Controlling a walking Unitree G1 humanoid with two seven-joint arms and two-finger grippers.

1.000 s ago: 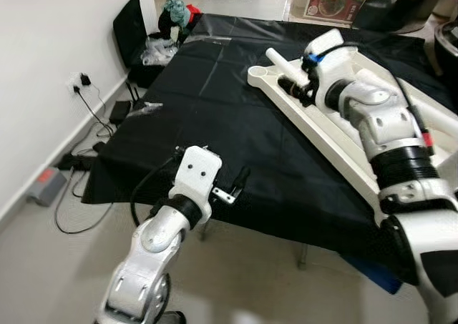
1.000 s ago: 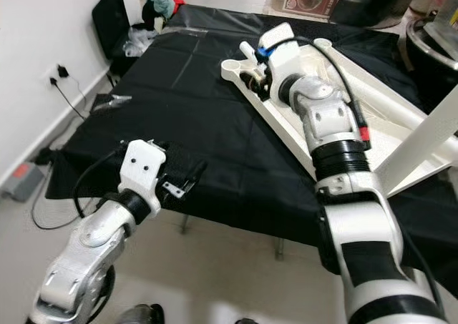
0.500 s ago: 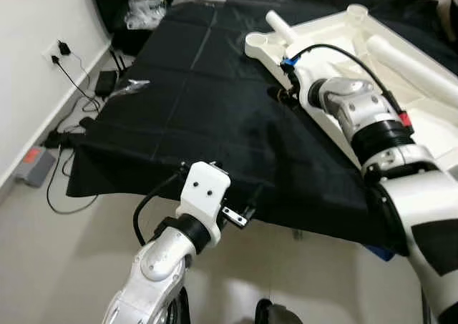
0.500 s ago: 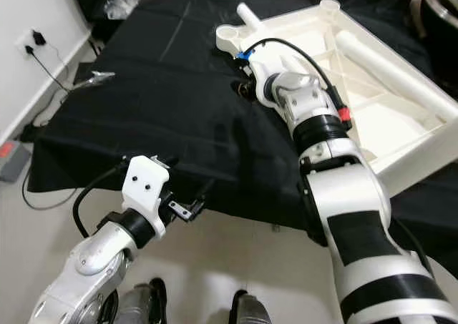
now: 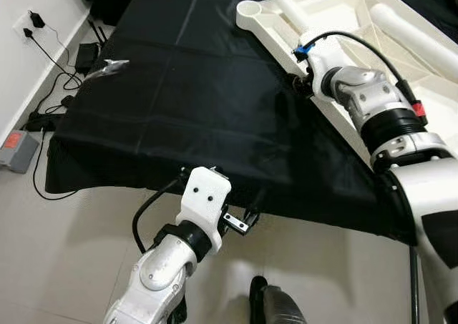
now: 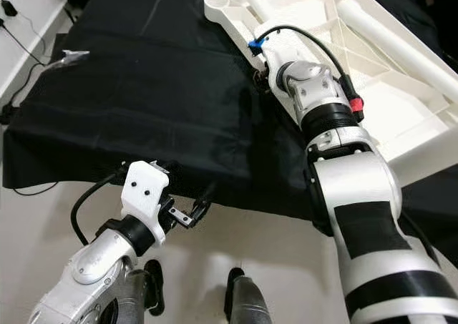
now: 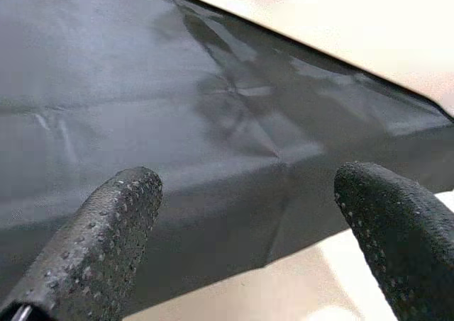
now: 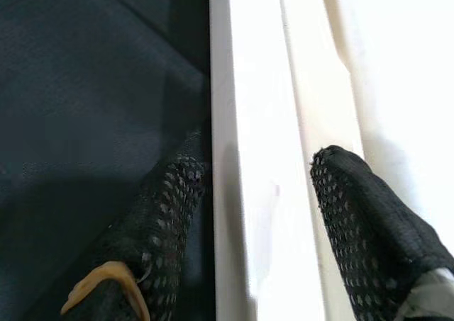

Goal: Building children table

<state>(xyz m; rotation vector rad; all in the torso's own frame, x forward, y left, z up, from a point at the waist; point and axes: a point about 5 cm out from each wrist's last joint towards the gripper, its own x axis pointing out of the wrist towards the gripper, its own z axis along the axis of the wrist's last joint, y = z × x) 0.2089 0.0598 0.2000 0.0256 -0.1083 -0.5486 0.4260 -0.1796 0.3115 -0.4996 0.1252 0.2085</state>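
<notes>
**Right gripper straddling table frame rim**

Right gripper (image 8: 259, 193) is straddling the near rim of the upturned white children's table (image 5: 343, 9), fingers (image 8: 369, 229) apart, one on each side. That piece is lying across the black cloth's (image 5: 193, 102) far right corner. Left gripper (image 7: 245, 215) is hovering, fingers spread and holding nothing, at the cloth's near edge.

White table top (image 5: 401, 23) cut off at frame's right edge, far corners unseen.
</notes>
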